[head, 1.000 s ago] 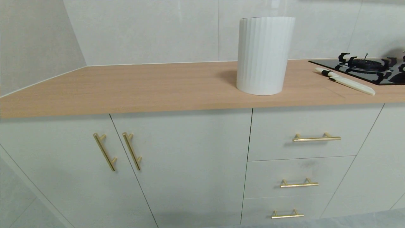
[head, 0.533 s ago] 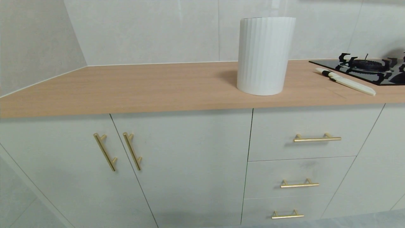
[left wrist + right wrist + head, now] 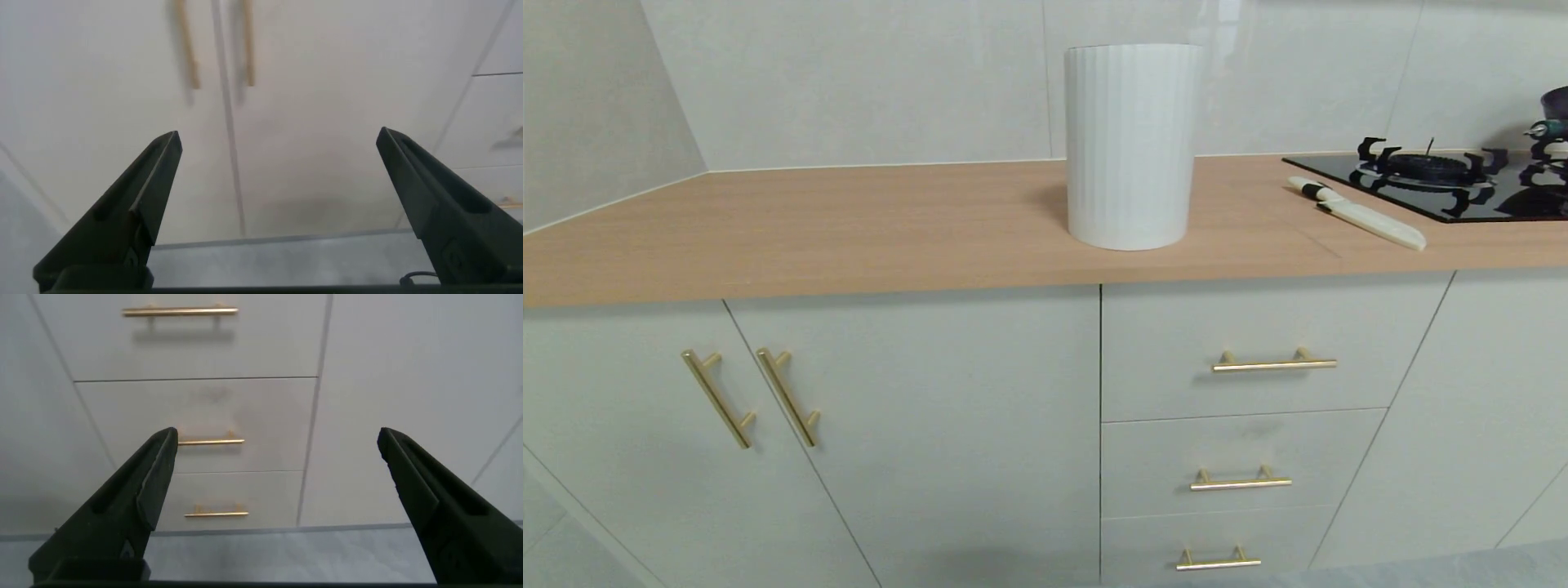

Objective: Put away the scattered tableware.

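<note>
A tall white ribbed container [image 3: 1130, 145] stands on the wooden countertop [image 3: 849, 220]. To its right a white knife with a black band [image 3: 1356, 212] lies flat on the counter beside the black gas hob [image 3: 1437, 175]. My left gripper [image 3: 278, 163] is open, held low in front of the cabinet doors with nothing between its fingers. My right gripper [image 3: 278, 457] is open too, facing the drawer fronts, with nothing in it.
Below the counter are two cabinet doors with gold handles [image 3: 747, 396] and three drawers with gold handles [image 3: 1274, 363]. A dark pot [image 3: 1553, 106] sits at the hob's far right. Tiled walls close the back and left side. Grey floor lies below the cabinets.
The whole head view has shifted left in the frame, so the camera has turned or moved right. The container and knife keep their places on the counter.
</note>
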`<state>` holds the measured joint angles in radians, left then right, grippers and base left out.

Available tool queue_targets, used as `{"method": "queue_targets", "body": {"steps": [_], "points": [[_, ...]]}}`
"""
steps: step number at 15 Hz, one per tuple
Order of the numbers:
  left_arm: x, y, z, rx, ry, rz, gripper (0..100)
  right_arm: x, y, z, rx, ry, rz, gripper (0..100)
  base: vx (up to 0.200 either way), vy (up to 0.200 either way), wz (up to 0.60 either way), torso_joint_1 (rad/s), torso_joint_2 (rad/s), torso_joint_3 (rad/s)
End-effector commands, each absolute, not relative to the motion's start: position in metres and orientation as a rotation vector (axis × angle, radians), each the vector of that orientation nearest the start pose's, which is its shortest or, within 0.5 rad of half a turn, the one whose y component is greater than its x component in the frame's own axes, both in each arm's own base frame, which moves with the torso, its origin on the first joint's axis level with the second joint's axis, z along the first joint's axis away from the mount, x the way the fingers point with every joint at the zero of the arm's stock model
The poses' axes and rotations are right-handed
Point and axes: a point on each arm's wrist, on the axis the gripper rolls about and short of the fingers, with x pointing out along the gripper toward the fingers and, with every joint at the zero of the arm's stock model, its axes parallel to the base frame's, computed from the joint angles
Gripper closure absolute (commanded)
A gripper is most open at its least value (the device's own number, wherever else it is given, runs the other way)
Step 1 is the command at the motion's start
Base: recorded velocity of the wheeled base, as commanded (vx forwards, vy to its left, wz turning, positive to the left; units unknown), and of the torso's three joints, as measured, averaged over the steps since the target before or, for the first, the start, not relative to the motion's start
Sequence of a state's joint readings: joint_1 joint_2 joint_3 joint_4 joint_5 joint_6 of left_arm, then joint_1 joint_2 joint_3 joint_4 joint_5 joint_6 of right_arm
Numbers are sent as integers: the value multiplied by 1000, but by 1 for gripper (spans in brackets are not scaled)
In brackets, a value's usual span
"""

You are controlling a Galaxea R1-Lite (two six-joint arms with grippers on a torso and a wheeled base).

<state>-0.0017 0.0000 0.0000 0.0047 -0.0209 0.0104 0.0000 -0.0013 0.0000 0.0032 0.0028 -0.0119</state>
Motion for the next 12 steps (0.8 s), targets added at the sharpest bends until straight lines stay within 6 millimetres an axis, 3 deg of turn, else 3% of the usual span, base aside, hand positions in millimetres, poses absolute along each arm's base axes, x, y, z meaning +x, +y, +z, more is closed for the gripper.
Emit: {"method": "queue_targets", "body": {"steps": [1,8,12], "points": [[-23,0,75,11,6,-22,0,-23,0,75,-12,3,3,0,0,0,0,0,0,0],[-23,0,75,8,5,-23,0,-23,0,75,-12,3,3,0,0,0,0,0,0,0],[-23,0,75,6,6,-23,0,-23,0,75,-12,3,3,0,200,0,0,-1,2,4]]}}
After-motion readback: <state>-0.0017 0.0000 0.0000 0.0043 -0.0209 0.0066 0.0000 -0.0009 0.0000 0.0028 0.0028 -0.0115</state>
